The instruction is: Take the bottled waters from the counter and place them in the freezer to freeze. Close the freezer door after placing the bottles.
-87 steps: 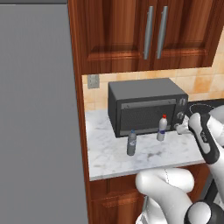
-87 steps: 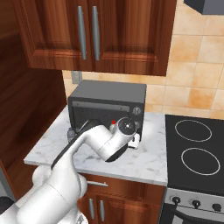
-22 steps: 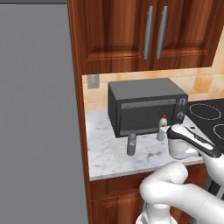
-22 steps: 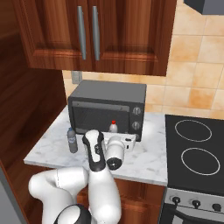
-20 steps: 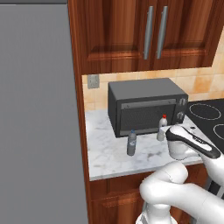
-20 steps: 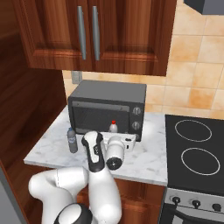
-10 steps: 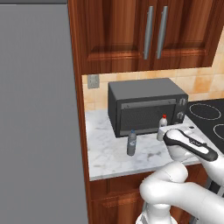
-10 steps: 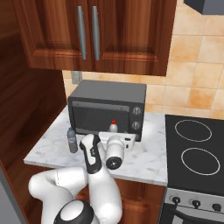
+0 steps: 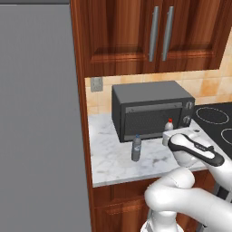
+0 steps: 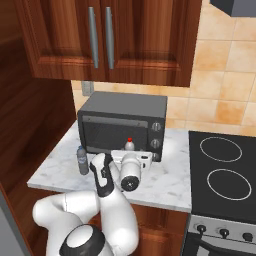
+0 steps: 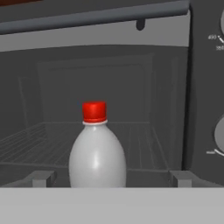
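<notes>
Two bottled waters stand on the white marble counter (image 9: 106, 161) in front of the toaster oven. The red-capped one (image 11: 97, 153) is right before my hand, and its cap (image 9: 170, 121) (image 10: 129, 141) peeks over the hand in both base views. My gripper (image 11: 111, 179) (image 9: 166, 136) (image 10: 131, 154) is open, its fingertips (image 11: 41, 178) level with the bottle's upper body on either side and not touching it. The blue-capped bottle (image 9: 136, 148) (image 10: 82, 160) stands apart to the left. The freezer (image 9: 41, 118) is a flat grey wall left of the counter; its door is out of view.
The dark toaster oven (image 9: 152, 111) (image 10: 122, 125) stands close behind the bottles, its knobs (image 11: 218, 131) at the right of the hand view. A black stovetop (image 10: 225, 170) adjoins the counter on the right. Reddish-brown wall cupboards (image 10: 105, 40) hang above.
The hand has slid left along the counter's front and lined up behind the red-capped bottle. The jaws stayed wide. Neither bottle moved.
</notes>
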Motion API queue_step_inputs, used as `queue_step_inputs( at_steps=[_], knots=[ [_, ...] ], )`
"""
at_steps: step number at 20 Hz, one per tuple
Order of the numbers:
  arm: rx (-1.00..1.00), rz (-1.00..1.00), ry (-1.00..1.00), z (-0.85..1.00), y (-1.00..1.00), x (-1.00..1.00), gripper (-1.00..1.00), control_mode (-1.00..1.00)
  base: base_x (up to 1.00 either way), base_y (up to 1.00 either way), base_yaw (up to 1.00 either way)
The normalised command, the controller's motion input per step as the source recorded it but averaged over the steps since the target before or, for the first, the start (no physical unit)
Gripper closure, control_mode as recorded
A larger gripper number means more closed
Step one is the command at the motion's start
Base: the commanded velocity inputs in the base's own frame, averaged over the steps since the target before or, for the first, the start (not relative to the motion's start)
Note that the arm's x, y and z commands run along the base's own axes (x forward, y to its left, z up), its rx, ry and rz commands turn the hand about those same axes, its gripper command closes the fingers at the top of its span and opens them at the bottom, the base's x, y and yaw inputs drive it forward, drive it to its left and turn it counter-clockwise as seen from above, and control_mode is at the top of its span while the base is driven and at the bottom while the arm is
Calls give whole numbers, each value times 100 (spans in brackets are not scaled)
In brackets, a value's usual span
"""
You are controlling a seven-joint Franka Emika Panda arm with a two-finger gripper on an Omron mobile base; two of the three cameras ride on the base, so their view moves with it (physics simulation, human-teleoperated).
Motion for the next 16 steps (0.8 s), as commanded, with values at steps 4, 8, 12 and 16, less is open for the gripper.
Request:
queue_step_inputs(
  at_steps=[4, 8, 12, 16],
  knots=[
    [0, 0, 1, -11, 29, 8, -100, -100, 0, 0, 0],
    [0, 0, 0, -11, 19, 13, -100, -100, 0, 0, 0],
    [0, 0, 0, -8, 6, 17, -100, -100, 0, 0, 0],
    [0, 0, 0, -5, 0, 13, -100, -100, 0, 0, 0]
  ],
)
